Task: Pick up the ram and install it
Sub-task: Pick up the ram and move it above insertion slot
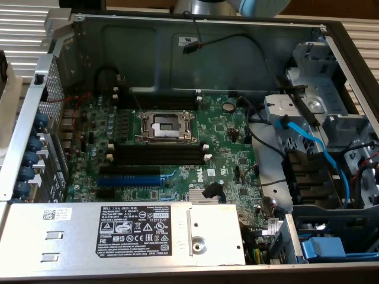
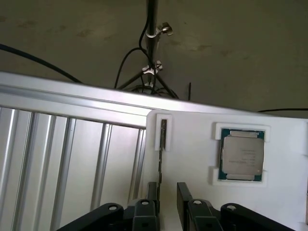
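Observation:
In the wrist view the ram (image 2: 163, 132) stands on edge in a narrow slot of a white holder plate (image 2: 192, 159), seen as a thin dark strip. My gripper (image 2: 167, 190) hovers over the near end of that strip. Its two black fingers (image 2: 153, 192) are apart, and the ram's edge runs close beside one of them; I cannot tell whether it touches. In the exterior view the open computer case holds the green motherboard (image 1: 219, 148), with the black memory slots (image 1: 157, 155) lying bare beside the processor socket (image 1: 164, 125).
A processor chip (image 2: 242, 155) sits in its own recess on the white plate. Ribbed aluminium table surface (image 2: 72, 159) lies beside the plate, and a stand with cables (image 2: 152, 48) is on the floor beyond. The case also holds a blue expansion slot (image 1: 127, 177), a power supply (image 1: 136, 228) and blue cables (image 1: 314, 148).

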You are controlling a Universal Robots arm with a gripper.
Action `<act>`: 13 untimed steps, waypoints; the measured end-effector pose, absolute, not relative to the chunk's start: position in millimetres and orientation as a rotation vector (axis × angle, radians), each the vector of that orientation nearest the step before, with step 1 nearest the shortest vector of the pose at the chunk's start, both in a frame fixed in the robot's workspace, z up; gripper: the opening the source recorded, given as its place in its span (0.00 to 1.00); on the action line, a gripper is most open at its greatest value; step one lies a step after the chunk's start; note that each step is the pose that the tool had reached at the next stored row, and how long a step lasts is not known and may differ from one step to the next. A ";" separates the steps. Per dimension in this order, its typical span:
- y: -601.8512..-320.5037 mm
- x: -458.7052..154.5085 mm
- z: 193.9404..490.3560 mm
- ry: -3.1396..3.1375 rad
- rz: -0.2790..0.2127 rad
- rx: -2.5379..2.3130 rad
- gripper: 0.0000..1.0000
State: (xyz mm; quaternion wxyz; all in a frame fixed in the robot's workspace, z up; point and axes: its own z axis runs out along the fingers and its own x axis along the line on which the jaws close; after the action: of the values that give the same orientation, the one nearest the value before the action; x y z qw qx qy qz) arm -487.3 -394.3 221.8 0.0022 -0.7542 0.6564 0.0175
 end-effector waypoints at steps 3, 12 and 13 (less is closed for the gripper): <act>-394.4 -487.3 218.4 2.059 0.054 -2.366 0.31; -394.4 -487.4 210.0 2.064 0.036 -2.372 0.31; -394.4 -487.3 209.4 2.065 0.034 -2.373 0.31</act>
State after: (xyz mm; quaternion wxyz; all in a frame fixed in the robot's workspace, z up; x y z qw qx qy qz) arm -487.3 -394.4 209.4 -0.0020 -0.7543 0.6564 0.0108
